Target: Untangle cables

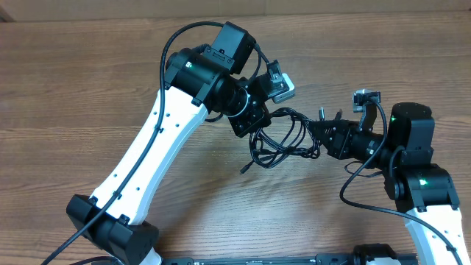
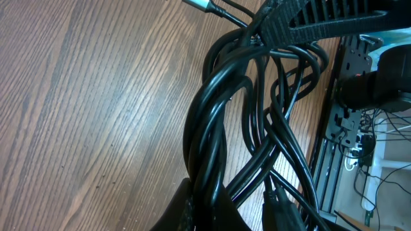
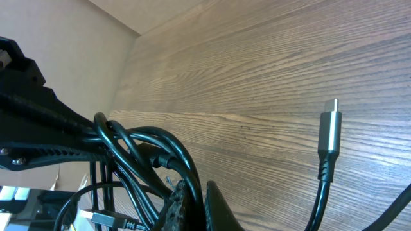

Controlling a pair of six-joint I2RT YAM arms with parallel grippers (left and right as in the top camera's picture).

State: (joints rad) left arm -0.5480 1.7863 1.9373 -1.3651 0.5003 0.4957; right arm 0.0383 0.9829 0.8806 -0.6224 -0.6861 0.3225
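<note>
Near the middle of the table [image 1: 81, 88] is one tangled bundle of black cables [image 1: 282, 144], its separate cords too knotted to count. At its left end the left gripper [image 1: 255, 131] is clamped on the loops. At its right end the right gripper [image 1: 315, 137] clamps them too, near one loose silver plug [image 3: 329, 131].

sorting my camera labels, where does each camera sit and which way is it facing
Overhead: fixed above the table, looking straight down on both arms, with the left hand and right hand meeting at the cables.
Left wrist: on the left arm, looking along its own fingers at the bundle, toward the right hand.
Right wrist: on the right arm, looking past its own fingers toward the left hand, a silver plug alongside.
Shared: both wrist views show the same bundle and the opposite hand clamped on it.
</note>
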